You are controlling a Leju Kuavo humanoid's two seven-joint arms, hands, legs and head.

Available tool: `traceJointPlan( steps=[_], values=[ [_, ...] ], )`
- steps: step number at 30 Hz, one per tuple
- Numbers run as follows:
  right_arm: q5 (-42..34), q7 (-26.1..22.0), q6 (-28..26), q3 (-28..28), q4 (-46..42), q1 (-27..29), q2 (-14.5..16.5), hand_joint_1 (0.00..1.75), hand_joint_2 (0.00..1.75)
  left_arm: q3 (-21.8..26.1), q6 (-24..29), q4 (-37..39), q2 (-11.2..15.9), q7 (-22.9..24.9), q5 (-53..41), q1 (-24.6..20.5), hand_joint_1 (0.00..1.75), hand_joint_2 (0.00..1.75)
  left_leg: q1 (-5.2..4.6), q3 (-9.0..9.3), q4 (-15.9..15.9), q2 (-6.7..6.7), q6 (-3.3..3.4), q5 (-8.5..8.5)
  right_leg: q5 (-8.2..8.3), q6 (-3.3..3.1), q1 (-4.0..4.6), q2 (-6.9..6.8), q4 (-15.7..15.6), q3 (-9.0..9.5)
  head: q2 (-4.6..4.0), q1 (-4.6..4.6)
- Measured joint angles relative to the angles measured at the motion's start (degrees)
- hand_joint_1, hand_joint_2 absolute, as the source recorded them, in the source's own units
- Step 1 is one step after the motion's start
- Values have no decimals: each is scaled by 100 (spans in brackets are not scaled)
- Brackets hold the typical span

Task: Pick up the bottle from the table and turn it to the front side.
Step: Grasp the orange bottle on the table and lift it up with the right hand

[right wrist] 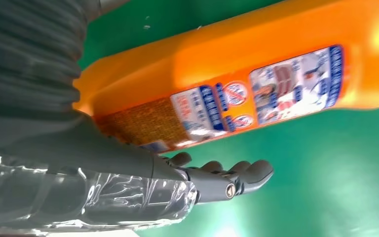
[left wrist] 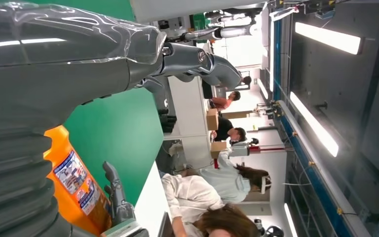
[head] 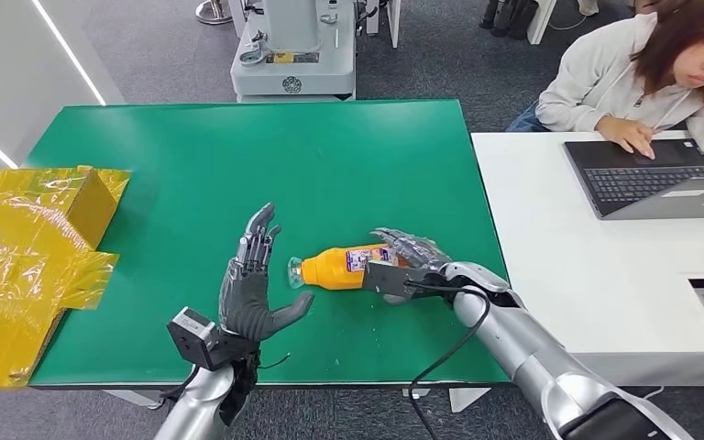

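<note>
Head view puts the orange bottle [head: 339, 268] just below the middle of the frame, lying on its side on the green counter [head: 238, 156], clear cap toward the left and its label facing up. My right hand [head: 403, 261] sits at the bottle's base end, fingers [head: 401, 243] draped over the top of it; from the right wrist view my fingers [right wrist: 237, 173] lie along the labelled side of the bottle [right wrist: 246, 84], though I cannot tell whether they are actually gripping or only resting there. My left hand [head: 252, 284] stands upright just left of the cap, near it but apart, fingers [head: 258, 234] spread wide and holding nothing. From the left wrist view the bottle [left wrist: 76, 182] shows at the lower left of the frame beside my own grey cover. A crumpled yellow box [head: 32, 252] sits at the left edge of the head view. On the white counter [head: 605, 275] at the right, a person [head: 642, 69] in the upper right corner rests a hand on a laptop [head: 651, 174].
</note>
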Motion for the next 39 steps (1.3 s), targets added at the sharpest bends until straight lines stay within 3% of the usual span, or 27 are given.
traceJointPlan(
  steps=[13,20,24,30,38,39],
  values=[
    [322,390,-116,560,351,-216,63,2,175,-26,111,511,2,0,136,-313,0,175,0,12,0,3,0,0,0,0,0,4,-1,6,0,0],
    [385,546,215,1028,522,-477,-169,25,175,-28,115,598,25,24,172,-203,0,175,0,29,0,0,0,0,-1,1,0,-1,-2,28,0,-1],
    [233,480,601,1217,528,-643,-327,132,175,-22,150,524,82,58,113,-29,0,175,-1,32,1,1,0,0,1,3,0,0,-4,33,1,0],
    [-181,306,1338,1370,732,-975,-389,133,175,29,203,325,152,99,59,141,0,175,-1,33,2,1,6,6,11,5,-1,1,-3,35,0,-1],
    [-217,209,1412,1669,1073,-1250,-332,141,175,171,233,124,163,158,-51,310,0,175,-1,32,1,0,4,9,12,5,-1,-2,-3,35,0,-1],
    [-207,198,1379,1715,1108,-1269,-326,151,175,191,239,112,164,158,-62,320,0,175,-1,32,1,0,4,9,12,5,-1,-1,-3,35,0,-1]
  ],
)
